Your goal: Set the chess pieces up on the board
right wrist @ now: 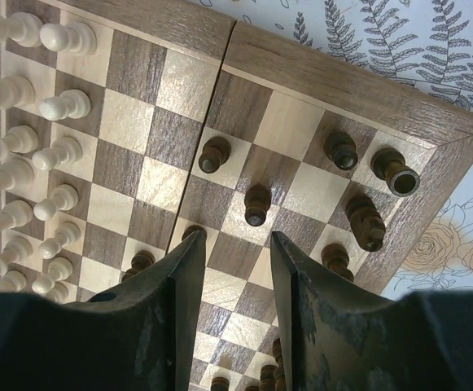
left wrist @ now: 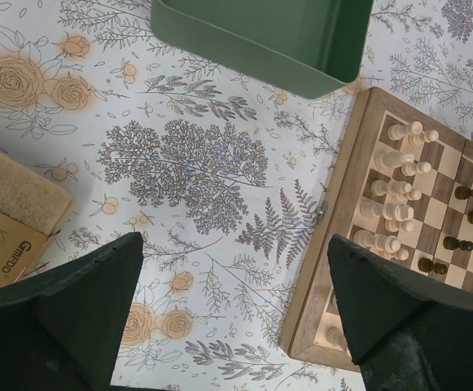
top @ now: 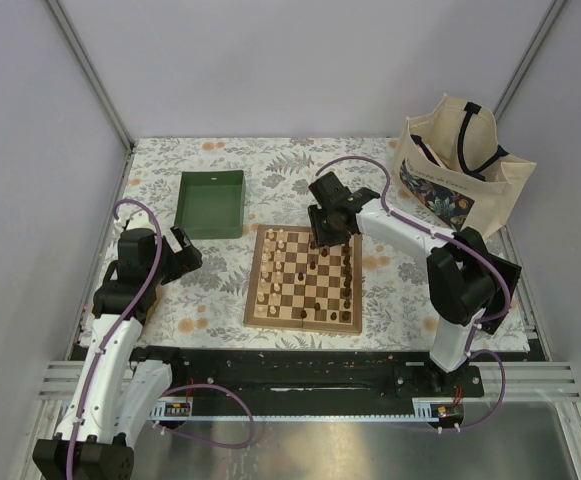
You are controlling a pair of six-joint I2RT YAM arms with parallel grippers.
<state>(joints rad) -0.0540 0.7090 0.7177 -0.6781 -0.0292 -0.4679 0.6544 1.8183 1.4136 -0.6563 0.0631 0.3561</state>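
Far squares of the board [top: 303,285] beneath the right pincer [top: 327,238], pale chess pieces [right wrist: 0,90] partly off-frame.

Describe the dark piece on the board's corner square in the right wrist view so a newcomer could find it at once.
Find the board, then its far right corner, where the tan border meets the floral cloth. The rook stands on the corner square itself. Unlike the dark pieces beside it, its top is a hollow ring.

White links [top: 395,228], black joints [top: 455,275], purple cables [top: 353,160]; the right claw [right wrist: 238,240] is dark and scuffed.
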